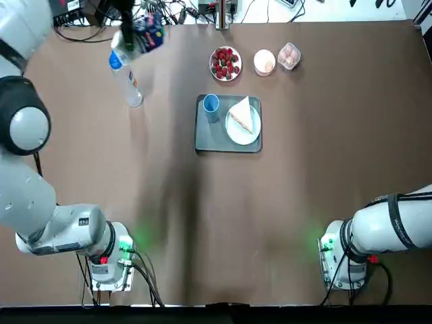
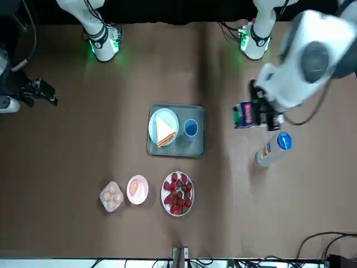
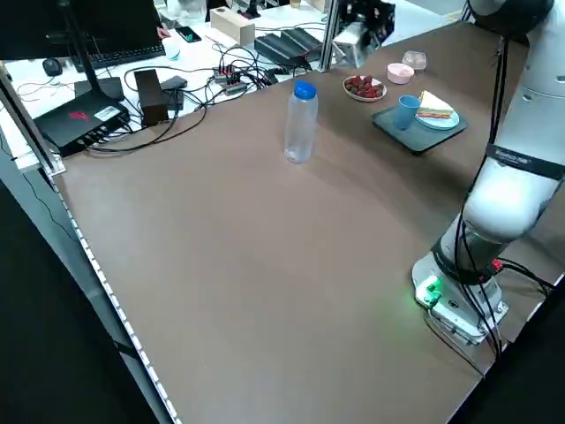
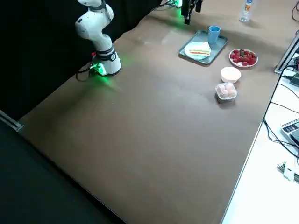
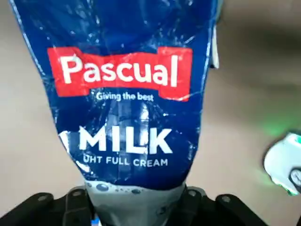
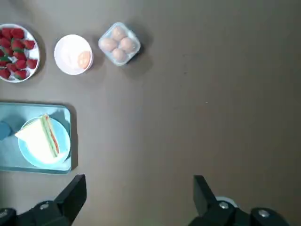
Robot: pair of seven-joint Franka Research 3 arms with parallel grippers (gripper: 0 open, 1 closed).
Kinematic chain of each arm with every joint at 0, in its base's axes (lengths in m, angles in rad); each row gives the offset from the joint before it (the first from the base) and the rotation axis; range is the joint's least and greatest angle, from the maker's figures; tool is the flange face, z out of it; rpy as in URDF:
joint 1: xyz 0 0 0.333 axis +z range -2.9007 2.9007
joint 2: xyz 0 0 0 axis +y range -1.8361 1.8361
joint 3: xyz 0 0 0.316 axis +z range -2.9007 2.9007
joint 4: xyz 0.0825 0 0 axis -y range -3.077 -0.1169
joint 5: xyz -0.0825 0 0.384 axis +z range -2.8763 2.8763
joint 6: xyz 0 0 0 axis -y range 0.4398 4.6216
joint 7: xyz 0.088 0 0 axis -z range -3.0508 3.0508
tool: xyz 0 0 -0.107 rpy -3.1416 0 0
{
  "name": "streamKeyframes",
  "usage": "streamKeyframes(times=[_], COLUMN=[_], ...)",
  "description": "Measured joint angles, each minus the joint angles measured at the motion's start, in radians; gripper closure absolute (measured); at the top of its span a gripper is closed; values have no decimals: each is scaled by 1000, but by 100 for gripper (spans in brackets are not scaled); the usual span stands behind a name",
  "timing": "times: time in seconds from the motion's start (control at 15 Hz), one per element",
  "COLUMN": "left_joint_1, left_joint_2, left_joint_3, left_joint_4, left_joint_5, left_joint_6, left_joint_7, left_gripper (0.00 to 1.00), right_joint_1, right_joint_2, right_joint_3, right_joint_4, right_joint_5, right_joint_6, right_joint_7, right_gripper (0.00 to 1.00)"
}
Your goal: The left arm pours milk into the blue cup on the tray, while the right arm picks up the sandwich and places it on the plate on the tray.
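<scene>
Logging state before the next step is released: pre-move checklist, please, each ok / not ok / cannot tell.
1. Sandwich on the plate: ok.
2. Plate and blue cup both on the tray: ok.
3. Blue cup upright: ok.
4. Milk carton gripped by the left gripper, beside the clear bottle rather than over the cup: ok if pouring is done, otherwise not ok.
5. Right gripper open, away from the tray: ok.
6. Milk level in the cup: cannot tell.

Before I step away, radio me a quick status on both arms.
Left hand gripping milk carton above the table, near the water bottle. Right hand open, off the tray's side. Sandwich on plate.
</scene>
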State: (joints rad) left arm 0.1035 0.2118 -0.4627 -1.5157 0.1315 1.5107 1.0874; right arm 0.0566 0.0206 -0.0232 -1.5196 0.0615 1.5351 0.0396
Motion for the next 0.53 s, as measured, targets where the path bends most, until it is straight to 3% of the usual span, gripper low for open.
streamKeyframes(times=[0.27, 0.53], left_joint_1=[211, 444], left_joint_2=[-61, -70], left_joint_3=[0, 4], left_joint_4=[0, -1], left_joint_5=[-147, -308], left_joint_6=[-57, -76], left_joint_7=[227, 517], left_gripper=[43, 42], right_joint_1=[-28, -28], right_joint_2=[-21, -22], right_joint_3=[1, 17], right_joint_4=[-11, -23], right_joint_5=[-19, -28], right_joint_6=[0, 0], right_joint_7=[-11, -11], right_gripper=[0, 0])
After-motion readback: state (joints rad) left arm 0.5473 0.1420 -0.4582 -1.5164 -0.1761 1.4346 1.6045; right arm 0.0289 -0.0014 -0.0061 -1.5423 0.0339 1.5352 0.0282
